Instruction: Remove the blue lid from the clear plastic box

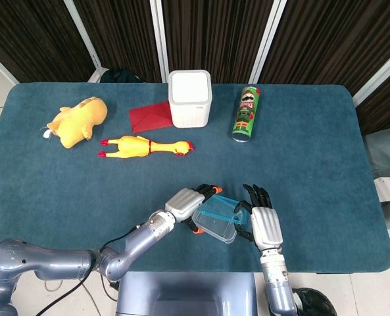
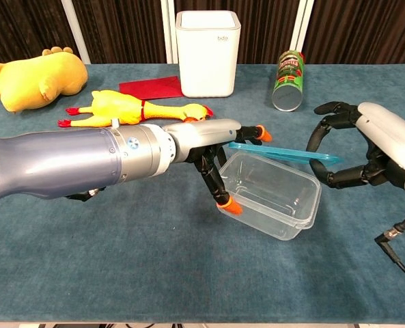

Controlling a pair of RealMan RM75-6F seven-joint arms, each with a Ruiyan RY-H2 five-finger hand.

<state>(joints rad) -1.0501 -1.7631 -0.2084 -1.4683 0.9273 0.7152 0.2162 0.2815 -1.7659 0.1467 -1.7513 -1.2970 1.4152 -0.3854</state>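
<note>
Blue lid (image 2: 284,152) held clear above the clear plastic box (image 2: 274,195).
The right hand (image 2: 376,154) pinches the lid's right edge, holding it tilted up over the box; the left hand (image 2: 219,147) wraps its fingers around the box's left wall, bracing it tilted on the worktop (image 2: 188,266). Farther back lie a rubber chicken (image 2: 130,109) and a chips can (image 2: 289,80).

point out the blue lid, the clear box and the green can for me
blue lid (image 2: 284,152), chest view, on the flat top face, lifted off the box
clear plastic box (image 2: 274,191), chest view, on the inside floor
green can (image 2: 289,82), chest view, on the printed side
</note>
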